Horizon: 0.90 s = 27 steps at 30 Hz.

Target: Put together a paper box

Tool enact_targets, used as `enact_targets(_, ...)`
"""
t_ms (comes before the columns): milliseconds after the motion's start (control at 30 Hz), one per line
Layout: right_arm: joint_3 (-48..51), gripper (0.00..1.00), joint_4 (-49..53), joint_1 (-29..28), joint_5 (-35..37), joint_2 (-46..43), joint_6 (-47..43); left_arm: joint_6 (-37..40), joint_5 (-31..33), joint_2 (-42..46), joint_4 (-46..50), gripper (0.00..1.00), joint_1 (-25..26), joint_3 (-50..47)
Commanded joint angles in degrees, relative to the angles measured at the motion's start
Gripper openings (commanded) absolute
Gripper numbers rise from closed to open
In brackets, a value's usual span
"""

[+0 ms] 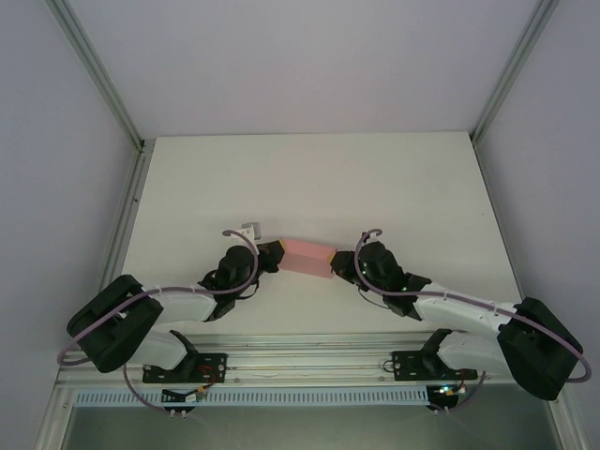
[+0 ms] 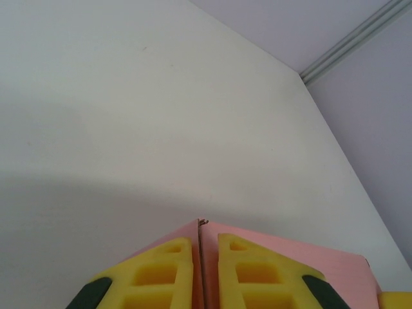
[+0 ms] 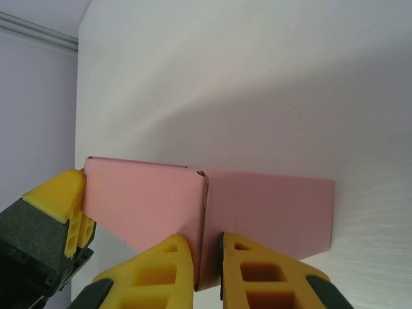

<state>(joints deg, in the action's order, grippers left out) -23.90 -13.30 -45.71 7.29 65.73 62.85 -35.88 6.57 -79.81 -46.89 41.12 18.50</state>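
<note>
Paper box [image 1: 307, 256], part-formed, at the near-centre of the worktop [image 1: 309, 178]. Left pincer [image 2: 201, 248] and right pincer [image 3: 207, 248] are each nipped narrowly onto one of its thin card walls. Hazard: opposed pulling could tear or buckle the card, and a slipping pinch would let the fold spring open.

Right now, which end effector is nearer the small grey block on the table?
Left. The left end effector grips the box at its left end, close beside the grey block; the right end effector grips the opposite end.

One paper box [image 1: 307, 256], two tools: left tool [image 1: 275, 251], right tool [image 1: 338, 266].
</note>
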Motion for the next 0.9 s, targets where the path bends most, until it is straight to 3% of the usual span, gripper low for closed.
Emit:
enact_targets(0,1.4,0.07,17.1,0.8,-0.9,1.0,-2.9,3.6,-7.9,-2.9,19.9,0.0,3.0,-2.7)
enact_targets(133,-2.1,0.11,19.3,2.0,-0.3,-0.6,-6.5,4.9,-6.6,3.4,29.0,0.02,3.0,1.2)
enact_targets(167,-3.0,0.13,19.7,2.4,-0.3,-0.5,-7.6,6.1,-5.8,4.9,32.1,0.09,3.0,2.7)
enact_targets(300,-7.7,0.19,20.6,4.1,0.1,1.4,-11.2,8.0,1.6,8.7,42.6,0.22,2.9,9.2)
enact_targets(567,-16.9,0.38,25.6,5.8,0.6,5.1,-17.4,9.8,2.4,6.1,51.3,0.42,2.9,21.7)
enact_targets(667,-18.0,0.55,28.0,5.9,1.2,3.0,-20.0,10.1,4.0,6.9,53.2,0.47,2.8,23.3)
enact_targets(700,-18.2,0.64,28.4,6.0,1.7,1.9,-22.3,10.6,4.6,7.7,53.8,0.57,2.8,23.6)
enact_targets(767,-19.3,0.82,29.8,6.4,2.2,0.2,-27.1,11.1,6.3,9.9,56.0,0.88,2.6,25.1)
enact_targets(800,-20.4,0.96,29.8,6.7,-0.5,-0.7,-33.6,11.4,7.2,11.4,57.6,1.0,2.3,26.2)
enact_targets(867,-23.3,1.0,31.2,6.8,-5.5,-1.8,-46.9,12.0,8.9,14.3,61.5,1.0,1.2,28.4)
